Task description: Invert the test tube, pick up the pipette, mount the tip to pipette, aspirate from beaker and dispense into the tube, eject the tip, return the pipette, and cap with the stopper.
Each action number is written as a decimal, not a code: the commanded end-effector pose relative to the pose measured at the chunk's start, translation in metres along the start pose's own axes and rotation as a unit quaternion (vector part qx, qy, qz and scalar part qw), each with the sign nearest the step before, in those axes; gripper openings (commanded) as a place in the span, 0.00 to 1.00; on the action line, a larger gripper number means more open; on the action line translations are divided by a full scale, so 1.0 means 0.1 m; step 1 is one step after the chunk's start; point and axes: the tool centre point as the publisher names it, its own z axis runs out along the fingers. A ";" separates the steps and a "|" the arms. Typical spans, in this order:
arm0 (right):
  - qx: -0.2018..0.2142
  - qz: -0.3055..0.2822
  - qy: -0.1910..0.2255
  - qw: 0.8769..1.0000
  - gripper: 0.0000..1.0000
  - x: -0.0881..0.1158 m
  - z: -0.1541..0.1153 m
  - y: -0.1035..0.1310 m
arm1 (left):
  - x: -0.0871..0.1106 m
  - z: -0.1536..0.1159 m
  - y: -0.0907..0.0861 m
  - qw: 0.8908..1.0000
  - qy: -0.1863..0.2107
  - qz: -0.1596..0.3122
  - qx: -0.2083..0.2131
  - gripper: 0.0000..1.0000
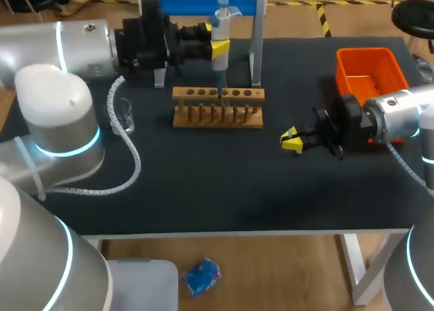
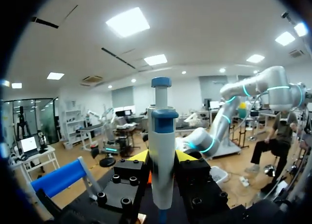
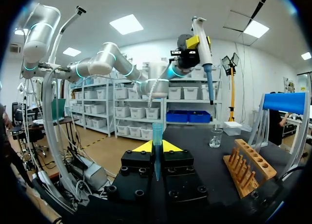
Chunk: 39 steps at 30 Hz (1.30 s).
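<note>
Upper centre of the head view, the left gripper (image 1: 218,50) clamps the pipette (image 1: 222,21) upright near the rack (image 1: 217,108); right of centre, the right gripper (image 1: 292,141) pinches what looks like the tip (image 3: 156,136); any misalignment at mounting could bend or drop it.

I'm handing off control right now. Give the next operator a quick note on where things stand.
Left gripper: shut on the white-and-blue pipette, upright above the wooden tube rack.
Right gripper: shut on a translucent blue pipette tip, wide end up, right of the rack.
Clear glass beaker: left of the rack.
Done: pipette picked up.
To do: mount tip, aspirate, dispense, eject, return pipette, cap.
Test tube and stopper: cannot make out.
</note>
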 end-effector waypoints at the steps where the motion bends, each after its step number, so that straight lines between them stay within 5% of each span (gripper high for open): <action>1: 0.000 0.000 0.001 1.000 0.00 0.00 -0.01 0.00 | -0.04 -0.06 0.02 0.986 0.165 0.001 0.026 0.00; 6: 0.000 0.000 0.001 1.000 0.00 0.00 -0.01 0.00 | -0.04 -0.06 0.02 0.986 0.165 0.001 0.026 0.00; 15: 0.000 0.000 0.001 1.000 0.00 0.00 -0.01 0.00 | 0.20 0.13 0.14 0.996 0.094 0.001 0.002 0.00; 22: 0.000 0.000 0.001 1.000 0.00 0.00 -0.01 0.00 | 0.27 0.21 0.25 0.998 0.063 0.008 0.023 0.00; 39: 0.000 0.000 0.001 1.000 0.00 0.00 -0.01 0.00 | 0.38 0.35 0.09 0.995 0.095 -0.030 -0.008 0.00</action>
